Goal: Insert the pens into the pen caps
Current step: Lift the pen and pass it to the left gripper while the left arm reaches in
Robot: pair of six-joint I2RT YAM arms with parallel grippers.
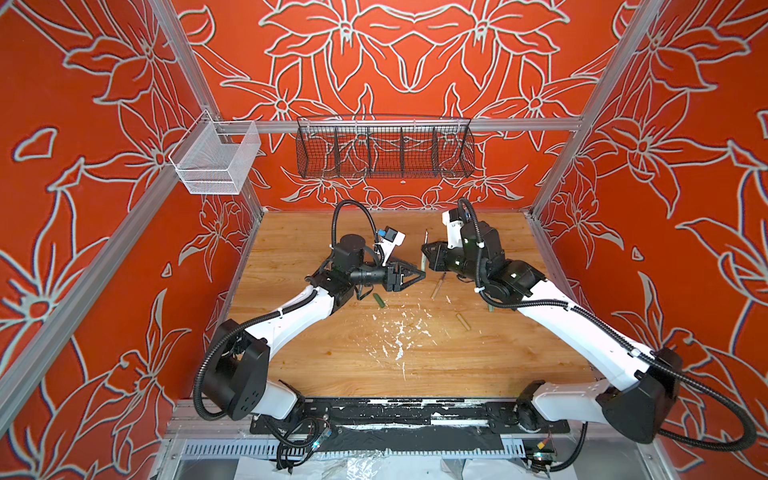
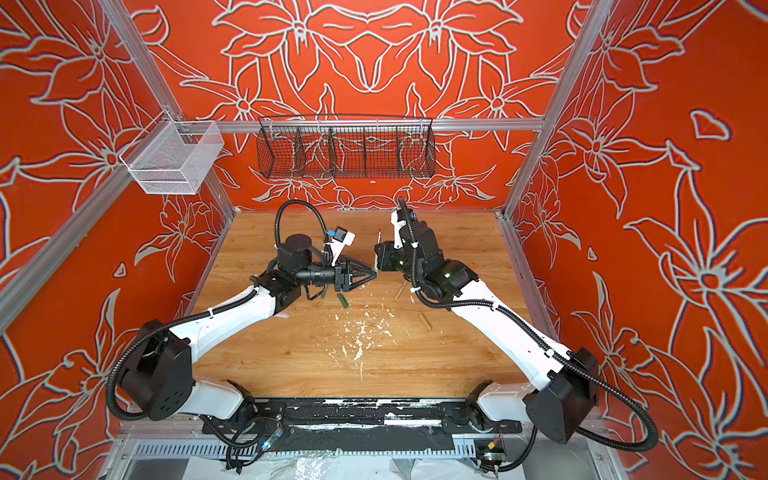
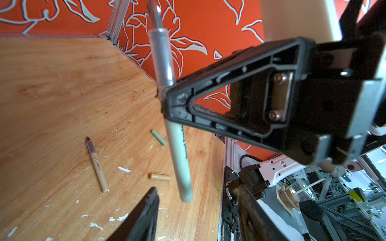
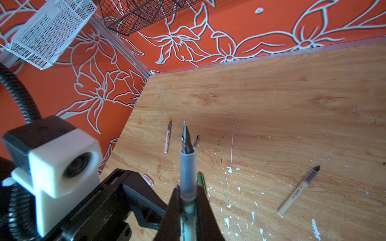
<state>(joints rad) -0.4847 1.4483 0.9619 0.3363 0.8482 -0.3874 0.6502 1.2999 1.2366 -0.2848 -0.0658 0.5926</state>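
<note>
Right wrist view: the right gripper (image 4: 188, 195) pinches the light green pen (image 4: 188, 167) by its barrel. Both fingers press against it, and the grey grip section and dark nib stick out past the fingertips, above the wooden table (image 4: 271, 100). In both top views this pen sits at the centre of the frame, held clear of the board, with its nib end toward the top of the frame.

The left gripper (image 3: 195, 193) points in from the left of the frame. In the left wrist view its fingers stand spread on either side of the pen's blunt rear end, with a gap showing on each side.

The tan pen (image 1: 438, 286) lies on the table just right of and below centre. The tan cap (image 1: 463, 322) lies apart from it, further toward the lower right. The dark green cap (image 1: 378, 300) lies left of centre, just below the left gripper. The light green cap (image 3: 158, 137) lies on the board near the tan cap. The pale pink pen (image 4: 167, 137) lies uncapped, well apart from the tan pen.
</note>
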